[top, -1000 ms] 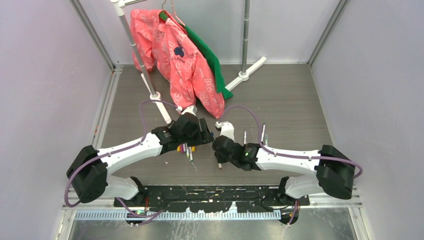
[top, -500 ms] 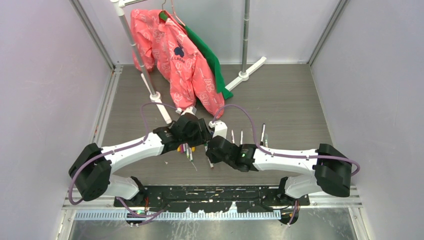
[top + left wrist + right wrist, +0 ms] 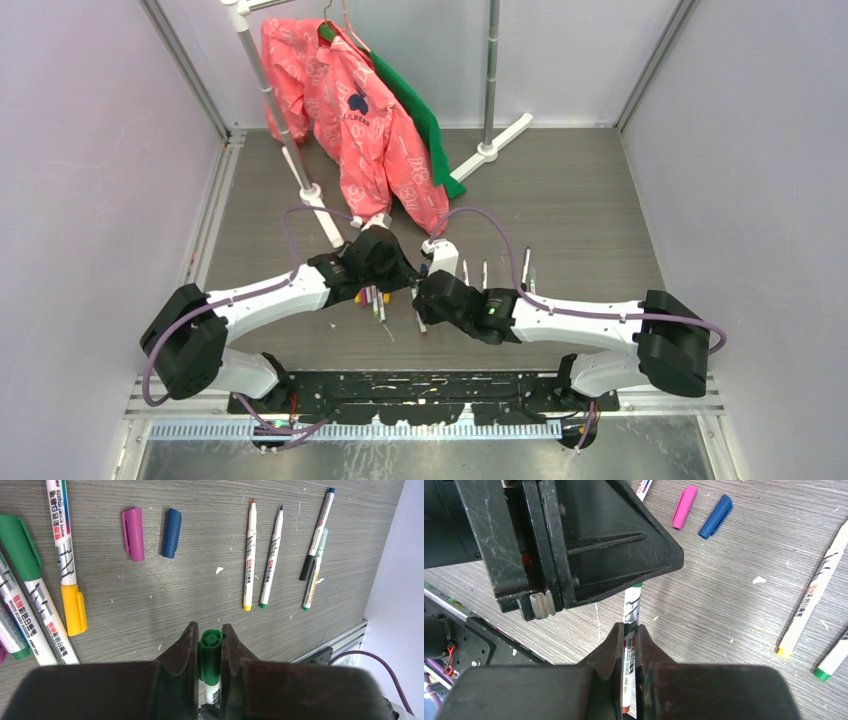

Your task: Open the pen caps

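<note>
Our left end effector (image 3: 210,636) snug on the green cap (image 3: 210,655), our right end effector (image 3: 629,632) snug on its white pen (image 3: 632,605).

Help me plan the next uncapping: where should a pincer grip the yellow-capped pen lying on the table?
Probably from above, closing across its white barrel mid-length: it lies flat on the table, and that leaves the yellow cap free to pull off.

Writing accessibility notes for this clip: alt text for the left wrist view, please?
The left gripper is shut on the green cap of a white pen. Beyond it, a purple cap and a blue cap lie loose on the table, with uncapped pens to their right and capped pens to their left.
</note>
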Controlling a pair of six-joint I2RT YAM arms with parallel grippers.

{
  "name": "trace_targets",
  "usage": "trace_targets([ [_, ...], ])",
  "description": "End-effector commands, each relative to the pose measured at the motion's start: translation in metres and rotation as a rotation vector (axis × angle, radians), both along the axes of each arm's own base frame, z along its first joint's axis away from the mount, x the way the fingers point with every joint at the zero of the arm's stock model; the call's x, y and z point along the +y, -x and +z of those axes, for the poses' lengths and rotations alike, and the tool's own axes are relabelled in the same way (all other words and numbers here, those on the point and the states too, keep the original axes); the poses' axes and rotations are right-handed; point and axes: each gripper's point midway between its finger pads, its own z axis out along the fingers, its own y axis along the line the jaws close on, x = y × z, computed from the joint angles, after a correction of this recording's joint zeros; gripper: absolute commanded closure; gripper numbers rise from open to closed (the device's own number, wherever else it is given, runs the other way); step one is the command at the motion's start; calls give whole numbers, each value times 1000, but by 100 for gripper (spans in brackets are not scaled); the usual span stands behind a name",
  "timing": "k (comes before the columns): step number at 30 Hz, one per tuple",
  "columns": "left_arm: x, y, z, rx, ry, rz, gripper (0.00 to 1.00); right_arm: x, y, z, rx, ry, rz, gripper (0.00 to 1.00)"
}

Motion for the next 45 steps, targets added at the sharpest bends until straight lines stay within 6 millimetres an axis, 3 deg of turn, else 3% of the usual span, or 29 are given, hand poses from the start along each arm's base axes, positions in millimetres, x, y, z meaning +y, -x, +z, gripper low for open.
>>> trace_targets([
  [1, -9, -6, 11, -44, 56, -6, 100, 10, -3, 23, -47, -78, 12, 99],
  [5, -9, -5, 13, -63, 65, -22, 100, 10, -2, 18, -41, -70, 20, 97],
  [12, -23, 1, 25, -100, 156, -98, 100, 15, -3, 15, -43, -74, 28, 76],
  [18, -25, 2, 29, -112, 184, -105, 100, 17, -5, 13, -45, -67, 24, 75],
  [27, -28, 0, 41, -123, 235, -91, 100, 15, -7, -1, -33, -62, 11, 77],
  [30, -28, -1, 45, -130, 247, -78, 100, 12, -7, -5, -27, -61, 2, 97],
  [33, -25, -7, 48, -140, 271, -46, 100, 6, -5, -11, -15, -50, -7, 99],
  [39, -17, -33, 59, -125, 344, 65, 100, -11, 0, -33, 27, 21, -39, 99],
  [45, 10, -70, 66, -130, 325, 272, 100, -26, 10, -57, 78, 91, -81, 99],
])
